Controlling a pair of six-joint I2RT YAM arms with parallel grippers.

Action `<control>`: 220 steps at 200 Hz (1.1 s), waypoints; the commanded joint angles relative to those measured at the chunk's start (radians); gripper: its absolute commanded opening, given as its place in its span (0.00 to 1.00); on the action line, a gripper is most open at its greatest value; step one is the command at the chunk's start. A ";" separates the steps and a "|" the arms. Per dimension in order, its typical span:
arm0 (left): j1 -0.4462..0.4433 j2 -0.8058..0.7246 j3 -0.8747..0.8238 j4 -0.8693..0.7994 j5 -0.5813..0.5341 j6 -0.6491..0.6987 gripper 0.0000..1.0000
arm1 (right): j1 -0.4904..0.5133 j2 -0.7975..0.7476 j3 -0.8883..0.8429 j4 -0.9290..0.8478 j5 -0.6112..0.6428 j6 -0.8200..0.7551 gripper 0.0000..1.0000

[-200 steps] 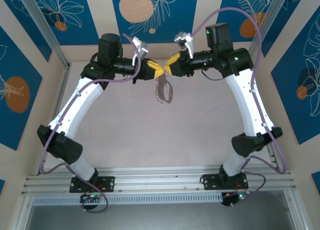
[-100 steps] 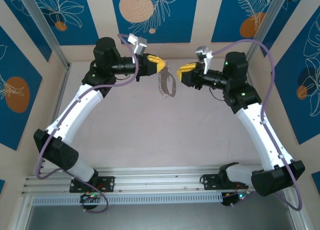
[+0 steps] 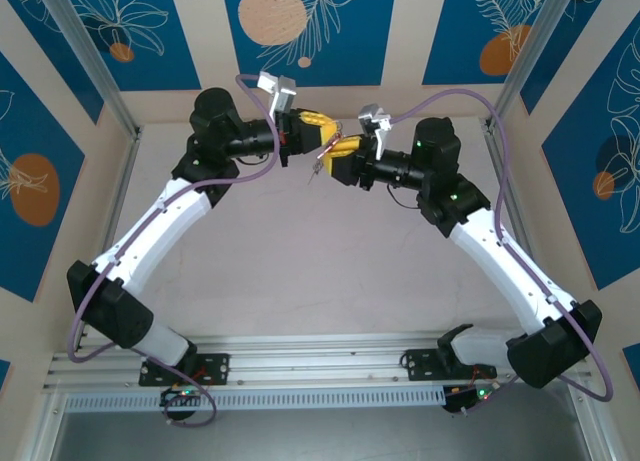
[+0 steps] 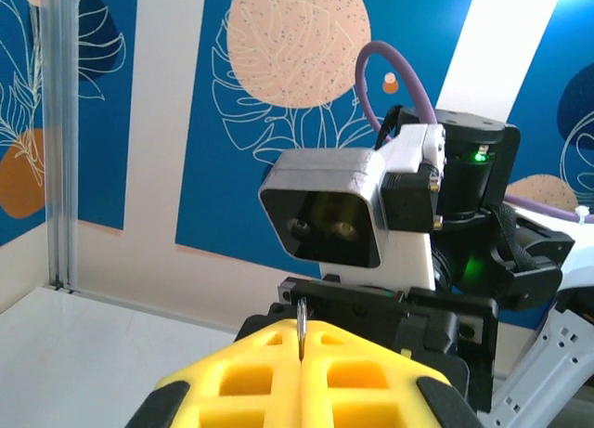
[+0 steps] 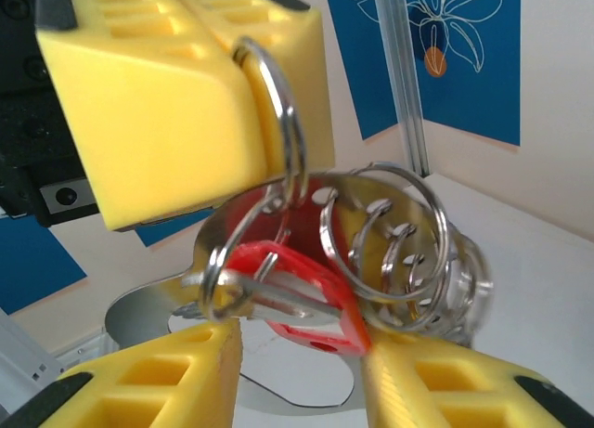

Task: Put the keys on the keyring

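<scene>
- Above the far middle of the desk [image 3: 330, 281], the left hand [image 3: 320, 134] and the right hand [image 3: 343, 159] meet tip to tip, well clear of the surface.
- The left hand's yellow fingers [image 5: 176, 94] are pressed together on the keyring [image 5: 153, 312], gripping it by a round wire ring [image 5: 283, 112] at the top. The flat grey loop hangs below and behind.
- A string of small silvery rings [image 5: 399, 228] dangles beside that wire ring, crowding the space.
- The key [image 5: 306, 303], with its red head, sits low in the bunch, right between the right hand's fingers [image 5: 139, 382].
- Those fingers stand apart, one each side of the key, and no squeeze on it is visible.
- The step in hand looks like the threading itself: one hand steadies the ring while the other works the key.
- Whether the key's head is already on a ring I cannot tell, because the metal overlaps there.
- The next move likely calls for a fine, well-aimed pinch on the red head that avoids the loose rings, while the left hand holds firm.
</scene>
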State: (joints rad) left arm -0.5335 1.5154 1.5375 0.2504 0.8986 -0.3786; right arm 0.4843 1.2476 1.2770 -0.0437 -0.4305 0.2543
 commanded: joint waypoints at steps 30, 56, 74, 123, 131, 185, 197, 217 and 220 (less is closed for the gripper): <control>-0.010 -0.046 -0.036 0.201 -0.067 -0.115 0.00 | -0.028 -0.077 -0.010 -0.044 0.062 -0.028 0.42; -0.010 -0.053 -0.042 0.240 -0.076 -0.144 0.00 | -0.064 -0.145 -0.058 -0.069 0.081 -0.029 0.41; -0.009 -0.054 -0.043 0.260 -0.076 -0.158 0.00 | -0.095 -0.199 -0.088 -0.081 0.101 -0.032 0.40; -0.011 -0.055 -0.040 0.273 -0.067 -0.174 0.00 | -0.177 -0.278 -0.095 0.012 0.092 0.042 0.34; -0.011 -0.057 -0.039 0.273 -0.067 -0.174 0.00 | -0.177 -0.271 -0.078 0.024 0.075 0.050 0.33; -0.016 -0.058 -0.033 0.263 -0.070 -0.169 0.00 | -0.128 -0.178 0.033 0.096 -0.007 0.079 0.40; -0.017 -0.058 -0.033 0.260 -0.072 -0.166 0.00 | -0.109 -0.158 0.051 0.102 -0.007 0.073 0.40; -0.019 -0.058 -0.033 0.257 -0.073 -0.162 0.00 | -0.086 -0.128 0.070 0.114 -0.004 0.068 0.40; -0.018 -0.057 -0.032 0.257 -0.073 -0.163 0.00 | -0.082 -0.124 0.073 0.115 -0.005 0.067 0.40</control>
State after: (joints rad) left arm -0.5404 1.4948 1.4994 0.4675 0.8352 -0.5438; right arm 0.3763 1.0977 1.3075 0.0288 -0.4206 0.3187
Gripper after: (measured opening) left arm 0.038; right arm 0.396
